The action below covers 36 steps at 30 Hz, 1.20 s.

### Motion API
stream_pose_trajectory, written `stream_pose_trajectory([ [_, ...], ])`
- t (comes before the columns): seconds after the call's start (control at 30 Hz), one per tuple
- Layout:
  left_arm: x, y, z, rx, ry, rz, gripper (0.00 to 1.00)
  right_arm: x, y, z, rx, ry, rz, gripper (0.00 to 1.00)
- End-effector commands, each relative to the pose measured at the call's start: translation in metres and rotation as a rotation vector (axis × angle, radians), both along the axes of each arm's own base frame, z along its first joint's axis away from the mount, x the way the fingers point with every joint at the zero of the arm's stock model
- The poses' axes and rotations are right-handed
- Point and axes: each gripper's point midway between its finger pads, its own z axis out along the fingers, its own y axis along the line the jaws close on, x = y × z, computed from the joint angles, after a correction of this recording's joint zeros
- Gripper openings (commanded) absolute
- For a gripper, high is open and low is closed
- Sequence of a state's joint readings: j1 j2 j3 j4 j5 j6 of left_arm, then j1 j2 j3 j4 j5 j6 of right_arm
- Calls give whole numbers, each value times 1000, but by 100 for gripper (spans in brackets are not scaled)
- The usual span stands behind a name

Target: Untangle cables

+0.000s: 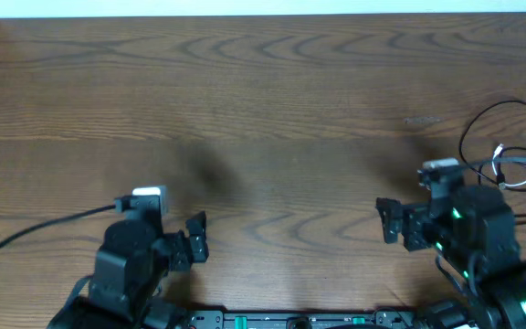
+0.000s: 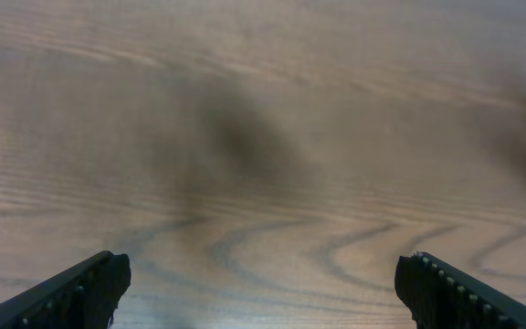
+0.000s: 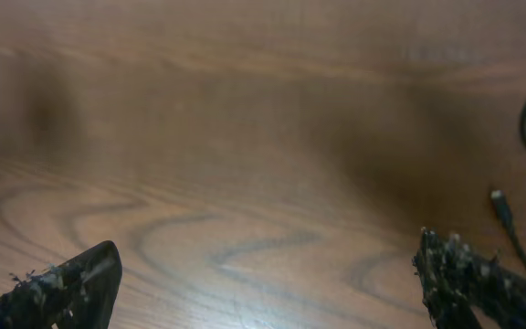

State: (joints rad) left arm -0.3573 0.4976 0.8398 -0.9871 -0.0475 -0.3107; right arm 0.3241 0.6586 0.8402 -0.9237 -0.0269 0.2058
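Beside the right arm, black cable (image 3: 523, 123) and white cable (image 1: 519, 165) overlap on the counter (image 1: 272, 91); left claw (image 1: 197, 238) and right claw (image 1: 388, 221) gape wide, empty.

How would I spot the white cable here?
Go to the right edge of the wooden table, beside the right arm. A thin black cable loops widely there; the white cable lies bunched by it, the only pale cord.
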Motion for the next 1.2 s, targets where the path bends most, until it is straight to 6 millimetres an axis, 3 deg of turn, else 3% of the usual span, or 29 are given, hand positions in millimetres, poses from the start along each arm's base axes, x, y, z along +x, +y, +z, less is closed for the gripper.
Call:
stream_pose_trajectory([
  [0.0,-4,5,5,-3,-44,13,98,-7,-4,5,9,-35,-19,99],
  [0.83,-4,5,6,-5,-49,13,98,-10,-6,8,14,-50,-19,99],
  [1.17,-4,5,6,-5,-49,13,98,25,-56,46,15,-244,-268,99],
])
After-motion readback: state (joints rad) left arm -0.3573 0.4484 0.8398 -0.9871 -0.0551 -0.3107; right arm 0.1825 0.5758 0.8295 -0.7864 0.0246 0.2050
